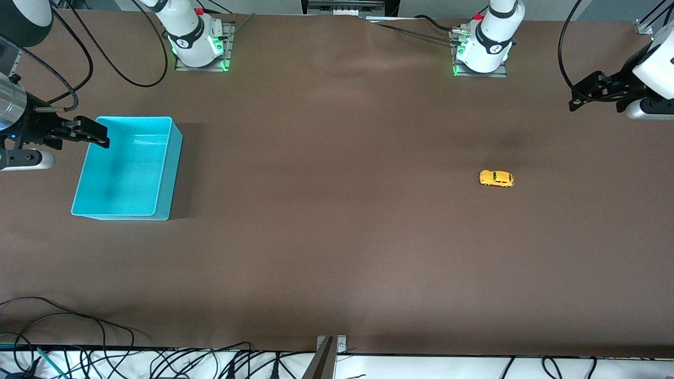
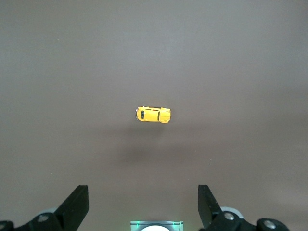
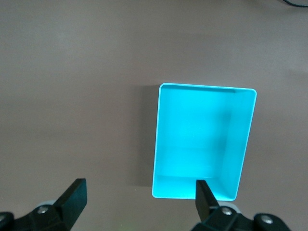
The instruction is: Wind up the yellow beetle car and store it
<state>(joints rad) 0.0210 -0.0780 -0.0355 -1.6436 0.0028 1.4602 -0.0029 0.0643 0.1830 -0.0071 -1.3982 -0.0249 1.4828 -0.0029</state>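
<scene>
Front view. The car [image 1: 496,178] stands on its wheels on the brown table [image 1: 337,252], right of centre in the frame, toward the left arm's end. The bin [image 1: 126,168] sits at the frame's left, well apart from the car. The left gripper [image 1: 579,100] hangs at the upper right edge, fingers spread wide, holding nothing. The right gripper [image 1: 97,136] hangs over the bin's rim, likewise wide open and empty.

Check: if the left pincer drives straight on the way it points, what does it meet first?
Probably bare table. The open left pincer points down at it, and the car sits ahead of its line, though depth is unclear.
</scene>
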